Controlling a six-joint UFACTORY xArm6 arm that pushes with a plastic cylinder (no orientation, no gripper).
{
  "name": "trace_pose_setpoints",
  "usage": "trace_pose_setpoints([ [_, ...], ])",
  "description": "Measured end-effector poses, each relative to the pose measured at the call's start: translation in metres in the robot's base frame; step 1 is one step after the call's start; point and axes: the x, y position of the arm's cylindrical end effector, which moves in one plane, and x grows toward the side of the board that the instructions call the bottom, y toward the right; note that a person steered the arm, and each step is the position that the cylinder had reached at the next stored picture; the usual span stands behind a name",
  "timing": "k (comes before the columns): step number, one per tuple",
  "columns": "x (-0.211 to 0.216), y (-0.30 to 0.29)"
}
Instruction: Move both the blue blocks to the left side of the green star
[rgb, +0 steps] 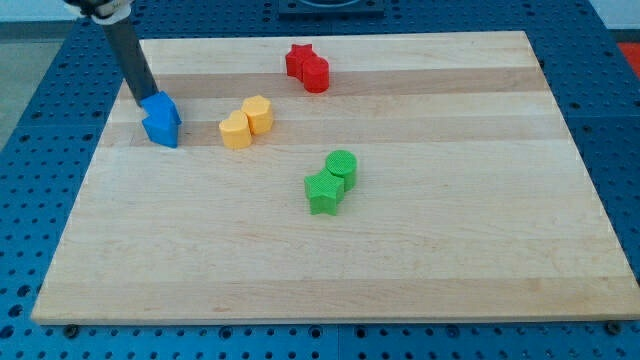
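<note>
Two blue blocks (161, 119) sit pressed together near the board's upper left; their separate shapes are hard to make out. My tip (143, 103) is at their upper left edge, touching or nearly touching them. The green star (323, 191) lies near the board's middle, with a green cylinder (341, 166) touching it at its upper right. The blue blocks are far to the left of the green star and higher in the view.
A yellow pair (246, 122), a heart and a hexagon-like block, sits right of the blue blocks. A red star and a red cylinder (307, 67) sit together near the top edge. The wooden board (450, 250) lies on a blue perforated table.
</note>
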Motion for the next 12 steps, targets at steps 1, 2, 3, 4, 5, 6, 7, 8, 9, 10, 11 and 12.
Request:
trace_pose_setpoints([
  [1, 0.025, 0.002],
  [2, 0.050, 0.009],
  [3, 0.069, 0.025],
  [4, 0.092, 0.042],
  [5, 0.108, 0.059],
  [6, 0.109, 0.086],
  [7, 0.109, 0.103],
  [8, 0.109, 0.104],
  [9, 0.109, 0.113],
  [10, 0.113, 0.132],
  [11, 0.119, 0.148],
  [12, 0.131, 0.150],
])
